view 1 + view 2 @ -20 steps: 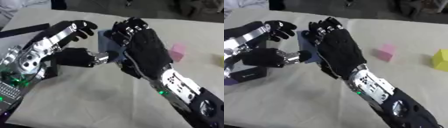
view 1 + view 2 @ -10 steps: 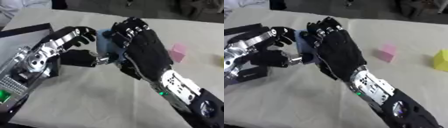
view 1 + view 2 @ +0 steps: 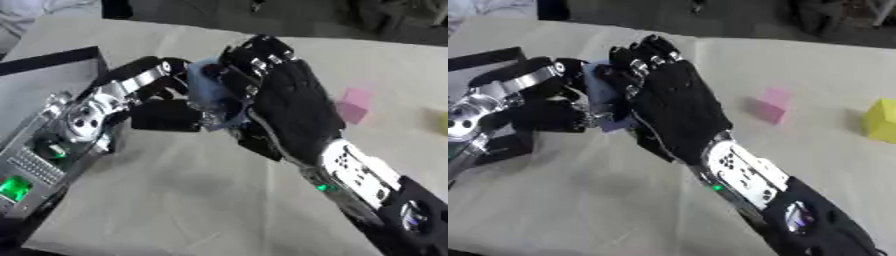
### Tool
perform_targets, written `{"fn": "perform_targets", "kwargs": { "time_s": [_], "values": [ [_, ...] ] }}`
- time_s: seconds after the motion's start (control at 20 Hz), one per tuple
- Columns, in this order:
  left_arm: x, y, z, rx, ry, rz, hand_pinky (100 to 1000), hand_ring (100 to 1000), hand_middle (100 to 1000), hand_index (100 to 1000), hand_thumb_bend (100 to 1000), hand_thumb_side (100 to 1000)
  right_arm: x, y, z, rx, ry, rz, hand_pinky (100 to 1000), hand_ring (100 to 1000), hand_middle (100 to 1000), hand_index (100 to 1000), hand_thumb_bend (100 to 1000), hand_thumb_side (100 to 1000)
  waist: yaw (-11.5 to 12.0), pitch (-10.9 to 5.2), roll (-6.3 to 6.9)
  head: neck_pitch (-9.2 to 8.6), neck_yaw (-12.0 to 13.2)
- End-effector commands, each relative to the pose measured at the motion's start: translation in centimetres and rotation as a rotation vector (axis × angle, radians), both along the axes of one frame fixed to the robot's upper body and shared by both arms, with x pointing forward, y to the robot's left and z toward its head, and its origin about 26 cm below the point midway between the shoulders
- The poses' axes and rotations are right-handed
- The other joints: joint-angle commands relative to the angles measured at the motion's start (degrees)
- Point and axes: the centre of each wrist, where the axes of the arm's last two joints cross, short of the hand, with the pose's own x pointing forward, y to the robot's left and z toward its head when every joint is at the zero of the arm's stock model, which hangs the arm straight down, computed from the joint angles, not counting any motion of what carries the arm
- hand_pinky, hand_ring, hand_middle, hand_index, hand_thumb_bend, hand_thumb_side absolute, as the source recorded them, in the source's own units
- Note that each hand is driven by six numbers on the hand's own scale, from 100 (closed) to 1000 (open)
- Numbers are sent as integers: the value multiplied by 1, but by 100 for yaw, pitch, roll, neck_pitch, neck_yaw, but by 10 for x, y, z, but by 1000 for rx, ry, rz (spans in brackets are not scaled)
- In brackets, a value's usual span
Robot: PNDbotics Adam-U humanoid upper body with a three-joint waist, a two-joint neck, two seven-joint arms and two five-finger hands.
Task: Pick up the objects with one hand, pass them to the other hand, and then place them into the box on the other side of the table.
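The right arm point(image 3: 754, 185) comes in from the lower right corner, black with a white panel and a small green light on the forearm, and runs up toward the middle of the desk point(image 3: 192, 200). The left arm point(image 3: 52, 150) enters from the lower left, silver and black, with a green light low on its side.

Above the middle of the desk the two hands meet around a blue block point(image 3: 208, 90). The right hand point(image 3: 293, 107) shows its black back to the camera, and its fingers point(image 3: 249, 55) curl over the block's right side and top. The left hand point(image 3: 162, 112) faces it from the left; its fingers point(image 3: 162, 67) bend round the block's upper left edge and its thumb lies beneath, so both hands are grasping the block at once, held up off the desk. Much of the block is hidden behind the fingers; only a pale blue face and a darker lower corner show.

To the right, well apart from the hands, a pink block point(image 3: 773, 105) lies on the desk, and farther right a yellow block point(image 3: 881, 120) sits at the edge of the right eye view. On the left side a dark-walled box point(image 3: 52, 57) lies behind the left arm.
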Motion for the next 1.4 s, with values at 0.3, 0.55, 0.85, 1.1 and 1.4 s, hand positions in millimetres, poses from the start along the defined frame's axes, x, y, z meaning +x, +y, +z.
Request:
{"fn": "perform_targets", "kwargs": {
  "time_s": [0.3, 0.55, 0.85, 1.1, 1.4],
  "values": [
    [11, 3, 2, -86, 51, 55, 714, 622, 525, 633, 100, 602, -3, -2, 6, -5, -14, 27, 653, 507, 395, 469, 228, 100, -15, -90, 2, -89, 1],
    [14, 3, -3, -115, 82, 69, 650, 534, 429, 493, 100, 512, -3, -3, 6, -6, -11, 24, 690, 567, 461, 526, 238, 100, -35, -106, 6, -84, -1],
    [18, 6, -4, -138, 67, 115, 632, 494, 374, 418, 100, 443, -3, -5, 5, -44, 7, 7, 745, 704, 601, 656, 399, 100, -53, -119, 23, -94, -12],
    [20, 11, -4, -146, 46, 143, 626, 486, 358, 401, 100, 415, -2, -7, 4, -92, 31, -21, 766, 749, 668, 705, 541, 100, -44, -118, 37, -81, -16],
    [25, 14, -9, -150, 35, 167, 619, 477, 352, 399, 100, 369, -2, -8, 4, -116, 44, -37, 778, 794, 760, 795, 476, 175, -42, -115, 23, -86, 2]
  ]
}}
